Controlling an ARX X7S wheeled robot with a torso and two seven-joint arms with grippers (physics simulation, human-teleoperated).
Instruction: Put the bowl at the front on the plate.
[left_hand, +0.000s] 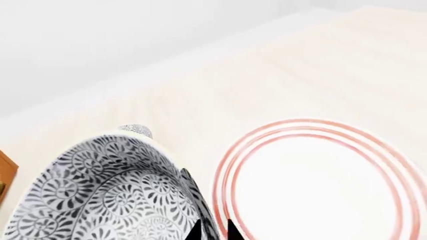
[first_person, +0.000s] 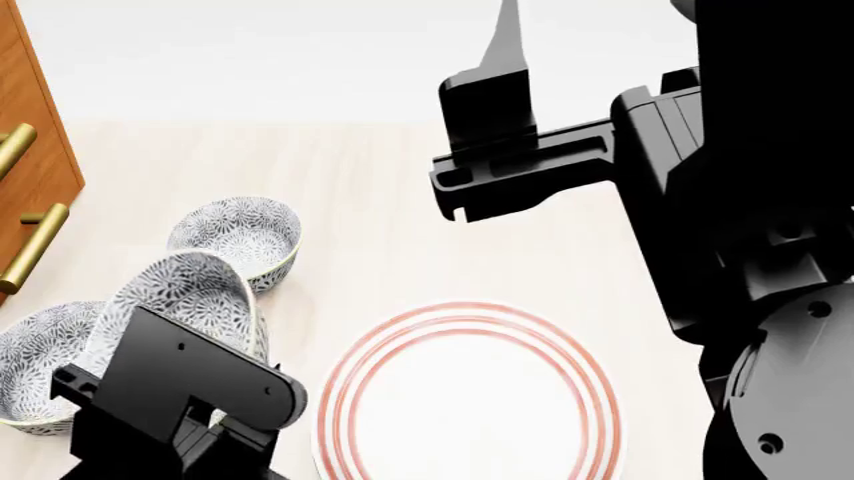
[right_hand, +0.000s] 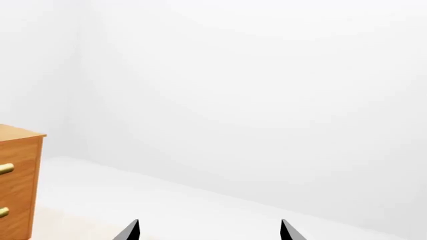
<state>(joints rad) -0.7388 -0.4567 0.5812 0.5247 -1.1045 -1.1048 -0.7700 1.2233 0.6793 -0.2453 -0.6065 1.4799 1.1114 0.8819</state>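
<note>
My left gripper (left_hand: 213, 233) is shut on the bowl (left_hand: 100, 195), one fingertip inside its wall and one outside. The flower-patterned bowl (first_person: 184, 295) hangs tilted above the table, just left of the plate (first_person: 467, 400). The plate (left_hand: 320, 190) is white with thin red rings and lies flat with nothing on it. In the head view my left wrist hides the jaws. My right gripper (right_hand: 209, 231) is open and holds nothing. It is raised high over the far side of the table, facing the wall.
Two more patterned bowls rest on the pale table, one behind the held bowl (first_person: 240, 232) and one at the left edge (first_person: 38, 362). A wooden cabinet (first_person: 30, 150) with brass handles stands at the left. My right arm (first_person: 747, 200) fills the right side.
</note>
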